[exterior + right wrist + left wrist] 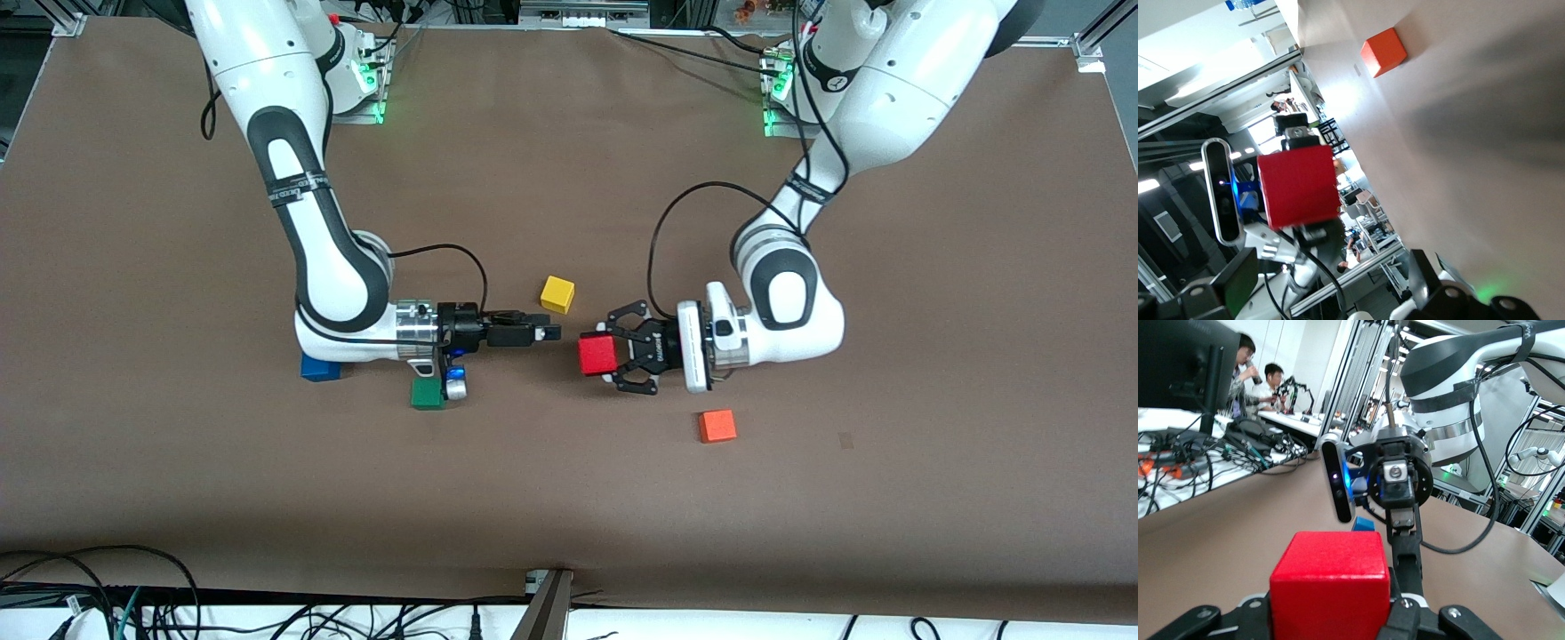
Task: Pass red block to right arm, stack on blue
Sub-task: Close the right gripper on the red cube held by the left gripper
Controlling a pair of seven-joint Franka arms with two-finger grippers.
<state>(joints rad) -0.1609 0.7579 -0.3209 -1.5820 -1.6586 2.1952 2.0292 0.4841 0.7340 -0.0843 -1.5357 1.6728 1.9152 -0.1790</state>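
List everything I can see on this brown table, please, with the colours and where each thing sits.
red block: one, red, held off the table in the left gripper.
blue cube: one, blue, partly under the right arm.
green cube: one, green, beside the blue cube, nearer the front camera.
yellow cube: one, yellow, mid-table.
orange cube: one, orange, nearest the front camera.
left gripper: shut on the red block.
right gripper: open in its wrist view, pointing at the red block, not yet touching.

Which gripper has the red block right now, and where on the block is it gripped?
The left gripper holds the red block by two opposite side faces, above the table. The right gripper points at it, apart, holding nothing.
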